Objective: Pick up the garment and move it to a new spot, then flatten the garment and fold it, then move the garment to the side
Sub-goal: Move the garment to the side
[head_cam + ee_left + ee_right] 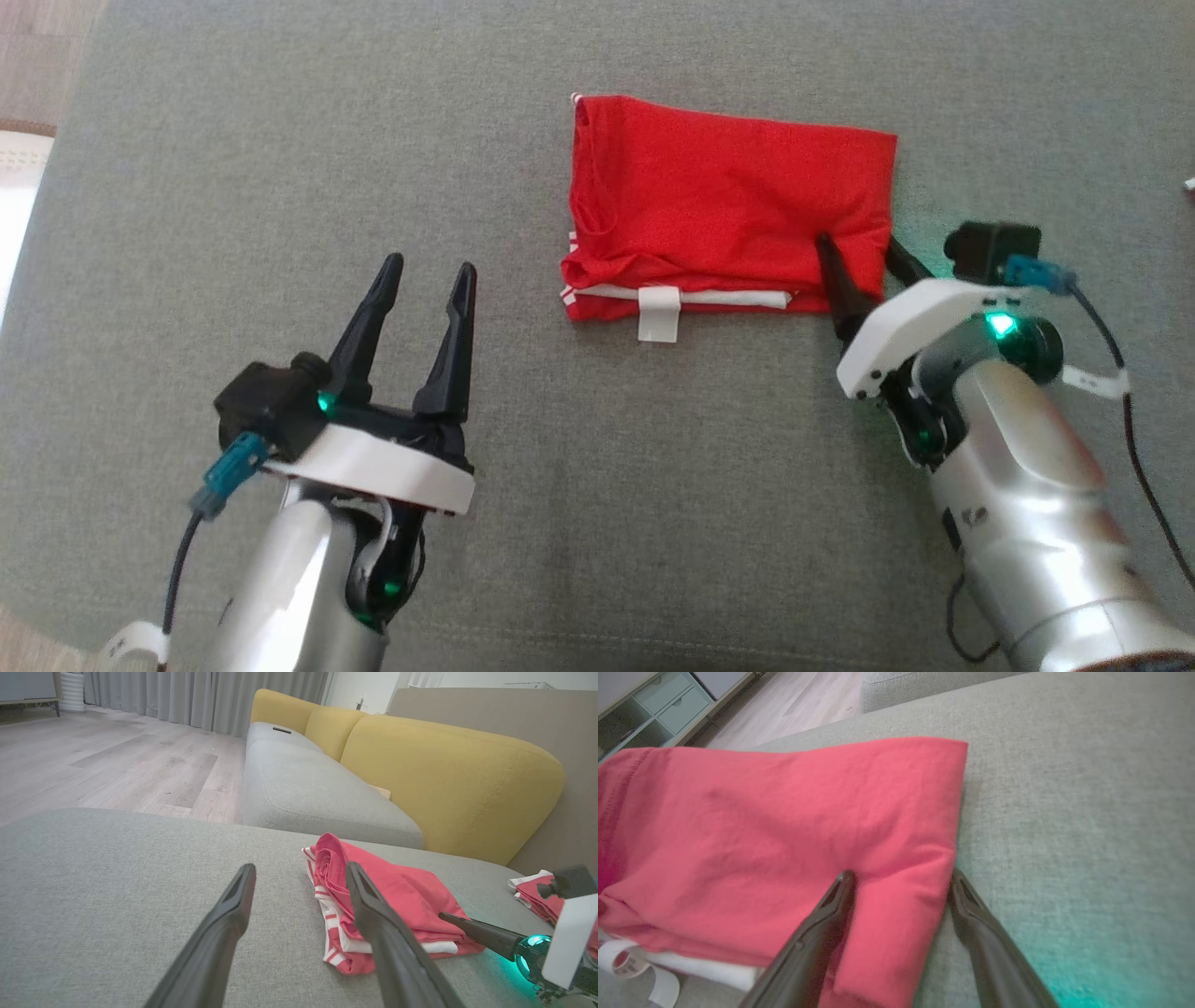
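Straddling an edge of the folded red garment (728, 201), the right tool (857, 241) stands spread: one finger on the cloth, one outside it. The left tool (430, 264), also spread, has open grey cushion (653, 467) all around. A white label (658, 313) between the tools is illegible.

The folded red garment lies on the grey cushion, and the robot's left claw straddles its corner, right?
No: the right gripper straddles the corner of the folded red garment on the grey cushion; the left gripper stands apart. The head view shows it.
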`<state>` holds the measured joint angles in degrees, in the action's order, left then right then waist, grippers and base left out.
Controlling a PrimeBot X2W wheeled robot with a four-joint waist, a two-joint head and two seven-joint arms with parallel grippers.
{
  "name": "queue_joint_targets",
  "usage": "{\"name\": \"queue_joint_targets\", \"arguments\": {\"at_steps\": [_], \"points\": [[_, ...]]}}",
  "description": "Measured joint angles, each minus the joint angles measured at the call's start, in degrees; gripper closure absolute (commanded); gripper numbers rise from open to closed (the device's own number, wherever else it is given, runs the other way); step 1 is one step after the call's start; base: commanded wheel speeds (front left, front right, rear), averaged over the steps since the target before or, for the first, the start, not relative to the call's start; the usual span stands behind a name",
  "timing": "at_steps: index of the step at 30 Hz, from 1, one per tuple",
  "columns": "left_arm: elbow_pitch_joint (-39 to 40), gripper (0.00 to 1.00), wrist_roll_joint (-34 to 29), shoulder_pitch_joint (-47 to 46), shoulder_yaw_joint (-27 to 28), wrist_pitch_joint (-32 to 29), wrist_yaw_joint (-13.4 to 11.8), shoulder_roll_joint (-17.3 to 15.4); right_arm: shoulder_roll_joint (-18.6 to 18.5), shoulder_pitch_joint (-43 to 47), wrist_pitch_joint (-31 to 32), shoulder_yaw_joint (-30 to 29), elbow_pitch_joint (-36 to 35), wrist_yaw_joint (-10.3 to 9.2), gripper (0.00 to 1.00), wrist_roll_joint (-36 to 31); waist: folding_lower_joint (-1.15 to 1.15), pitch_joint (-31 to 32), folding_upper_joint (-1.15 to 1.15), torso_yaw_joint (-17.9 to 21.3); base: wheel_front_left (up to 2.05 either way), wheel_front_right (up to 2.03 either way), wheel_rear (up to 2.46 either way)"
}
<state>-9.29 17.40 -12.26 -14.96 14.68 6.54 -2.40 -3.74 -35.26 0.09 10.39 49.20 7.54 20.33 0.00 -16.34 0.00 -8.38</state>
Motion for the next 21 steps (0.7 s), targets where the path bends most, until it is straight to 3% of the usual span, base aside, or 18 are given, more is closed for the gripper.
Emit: {"name": "queue_joint_targets", "arguments": {"at_steps": [5,6,7,15,21], "points": [[-0.3,0.00,0.0,-1.1,-0.5,0.0,-0.1,0.0,-0.1,-3.3,1.0,2.3,3.8,0.00,0.00,0.8,0.00,-0.1,0.00,-0.3,0.00,0.00,0.00],[-0.3,0.00,0.0,-1.3,-0.5,0.0,-0.1,0.0,-0.2,-3.5,1.0,2.6,4.4,0.00,0.14,0.8,0.00,0.0,0.00,-0.2,0.00,0.00,0.00],[-0.3,0.00,0.0,-1.3,-0.4,0.0,-0.1,0.0,-0.2,-4.0,0.8,2.9,5.1,0.00,1.00,0.3,0.00,0.2,0.00,-0.1,0.00,0.00,0.00],[-0.4,0.00,0.0,-1.0,1.0,0.0,-0.3,0.0,-0.7,-4.6,-4.2,6.4,8.8,0.00,1.00,-5.6,0.00,2.4,0.00,3.3,0.00,0.00,0.00],[-0.3,0.00,0.0,-0.8,1.5,0.0,-0.3,0.0,-7.3,-5.3,-8.4,10.1,7.4,0.00,1.00,-12.0,0.00,3.8,0.00,6.9,0.00,0.00,0.00]]}}
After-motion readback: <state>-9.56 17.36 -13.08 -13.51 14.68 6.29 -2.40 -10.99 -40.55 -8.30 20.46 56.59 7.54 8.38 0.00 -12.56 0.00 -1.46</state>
